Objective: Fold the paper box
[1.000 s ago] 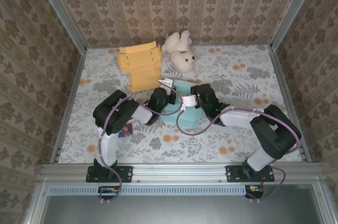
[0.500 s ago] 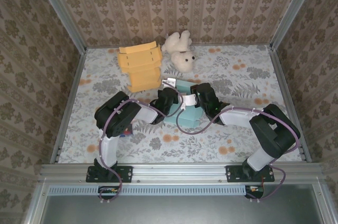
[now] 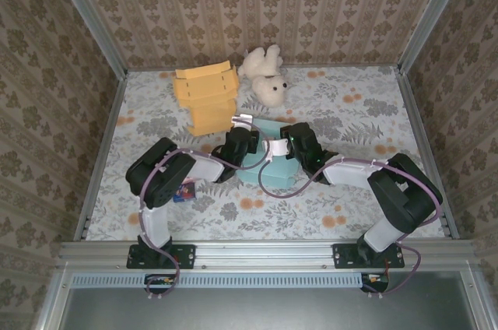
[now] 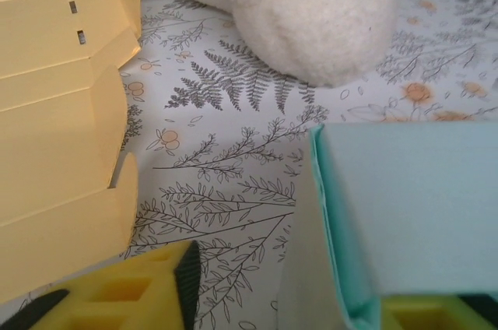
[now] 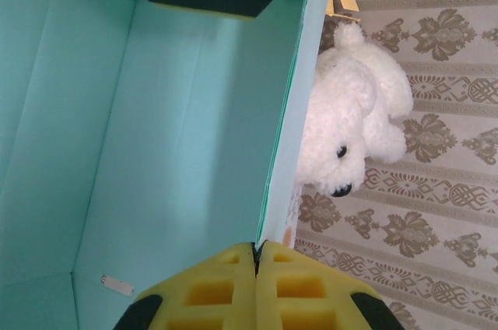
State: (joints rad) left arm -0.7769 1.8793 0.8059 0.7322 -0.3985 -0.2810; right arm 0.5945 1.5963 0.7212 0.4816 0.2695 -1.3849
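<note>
Above the table, in the top view, a cloth point(image 3: 350, 112) printed with ferns and orange flowers covered the whole surface. Walls point(image 3: 233, 3) with brown ornamental wallpaper closed it on three sides, and a metal frame point(image 3: 264, 251) ran along the near edge. Both grippers met at the middle of the cloth, where the teal paper box point(image 3: 274, 174) stood between them. The left gripper point(image 3: 246, 129) was at its left far corner and the right gripper point(image 3: 284, 143) at its far rim. Beyond the left gripper lay a yellow carton point(image 3: 206, 100), with a white plush toy point(image 3: 264, 77) beside it, close to the back wall.

From the left wrist, the left gripper point(image 4: 288, 283) was open, its yellow fingers point(image 4: 132, 295) well apart. One wall of the paper box point(image 4: 412, 205) rose between them, close to the right finger. The yellow carton point(image 4: 54, 128) lay ahead on the left, the plush toy point(image 4: 311, 11) straight ahead, and the fern cloth point(image 4: 226, 151) spread between them.

From the right wrist, the right gripper point(image 5: 255, 256) was closed on the paper box. Its yellow pads point(image 5: 210, 291) pinched the thin edge of the wall, and the teal inside of the box point(image 5: 156, 128) lay to one side. On the other side were the plush toy point(image 5: 350, 120) and the wallpaper point(image 5: 436, 34).
</note>
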